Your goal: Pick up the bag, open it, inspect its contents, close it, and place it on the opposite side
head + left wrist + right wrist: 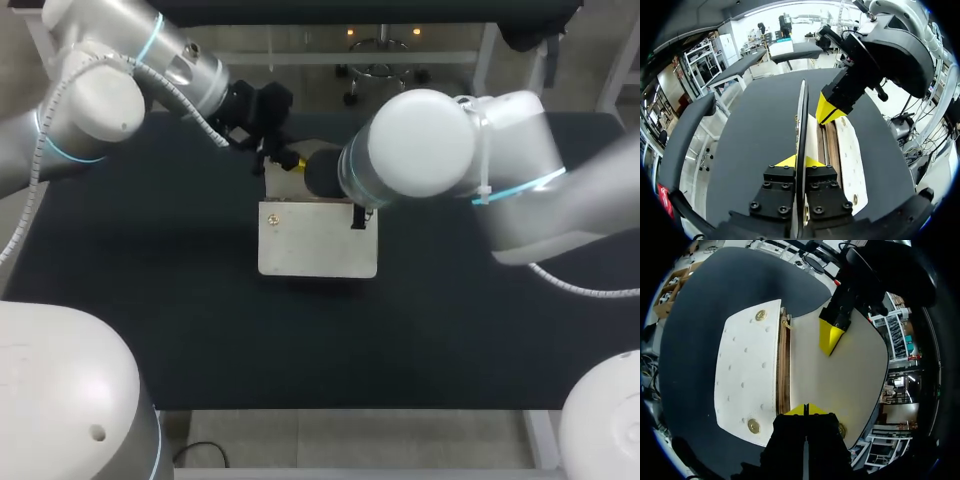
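Cream bag [317, 240] is held above black tabletop [150, 300]; my left claw [799, 161] pinches its raised flap [801, 115], right claw [807, 410] seemingly closed on the thin edge of its opening.

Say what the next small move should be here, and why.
Probably the left gripper should ease the flap a little further back. Its jaws are shut on the flap's edge and the flap stands upright, but the bag shows only a narrow brown opening, so the contents cannot yet be inspected.
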Motion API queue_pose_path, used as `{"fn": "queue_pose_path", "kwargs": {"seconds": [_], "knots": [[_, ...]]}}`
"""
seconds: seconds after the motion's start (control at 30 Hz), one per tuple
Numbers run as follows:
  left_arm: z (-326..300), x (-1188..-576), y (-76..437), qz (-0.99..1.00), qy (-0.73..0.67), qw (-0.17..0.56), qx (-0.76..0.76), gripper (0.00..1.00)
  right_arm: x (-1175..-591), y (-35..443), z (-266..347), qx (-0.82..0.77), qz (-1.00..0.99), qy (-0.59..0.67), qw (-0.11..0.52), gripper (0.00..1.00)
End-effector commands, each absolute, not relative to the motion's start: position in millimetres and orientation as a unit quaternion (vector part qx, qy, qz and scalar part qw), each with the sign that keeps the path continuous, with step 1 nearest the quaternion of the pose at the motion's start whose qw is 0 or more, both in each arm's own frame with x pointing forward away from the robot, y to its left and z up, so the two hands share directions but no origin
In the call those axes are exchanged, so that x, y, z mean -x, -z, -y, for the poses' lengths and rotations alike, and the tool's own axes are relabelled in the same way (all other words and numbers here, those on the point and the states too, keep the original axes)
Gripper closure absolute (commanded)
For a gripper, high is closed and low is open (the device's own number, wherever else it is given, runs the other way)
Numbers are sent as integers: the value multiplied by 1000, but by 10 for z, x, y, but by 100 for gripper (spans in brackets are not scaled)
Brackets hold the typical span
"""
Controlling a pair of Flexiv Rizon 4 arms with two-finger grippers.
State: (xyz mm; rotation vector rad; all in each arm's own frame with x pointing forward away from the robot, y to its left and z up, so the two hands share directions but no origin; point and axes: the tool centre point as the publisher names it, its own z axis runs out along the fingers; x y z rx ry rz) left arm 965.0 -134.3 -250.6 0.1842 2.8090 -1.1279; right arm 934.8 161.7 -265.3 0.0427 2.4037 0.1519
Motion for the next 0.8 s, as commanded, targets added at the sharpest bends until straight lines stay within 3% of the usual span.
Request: {"fn": "queue_pose_path", "kwargs": {"seconds": [0.03, 0.8], "knots": [[1336, -9671, 2477, -925, 373, 46, -60, 100, -9378, 2744, -1633, -17, -931, -57, 361, 100], [1307, -9662, 2398, -914, 403, 42, -38, 100, -9222, 2959, -1599, -8, -936, -47, 349, 100]]}}
